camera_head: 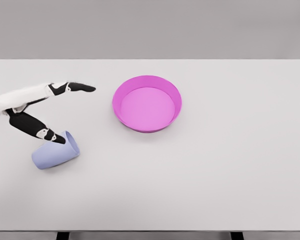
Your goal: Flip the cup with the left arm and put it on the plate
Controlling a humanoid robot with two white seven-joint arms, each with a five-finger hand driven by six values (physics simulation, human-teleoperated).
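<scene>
Left hand point(45, 107) is spread open over the lavender cup point(55, 151) lying sideways below it, ungrasped; pink plate point(147, 103), off to its right, holds nothing.

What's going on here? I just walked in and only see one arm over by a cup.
A simulated humanoid robot is reaching with its left hand to a pale blue cup that lies on its side on the white table. The fingers are spread, with the thumb tip at the cup's rim, so it has no grip on it yet. The pink plate sits to the right with nothing on it. The right arm is out of view.
</scene>
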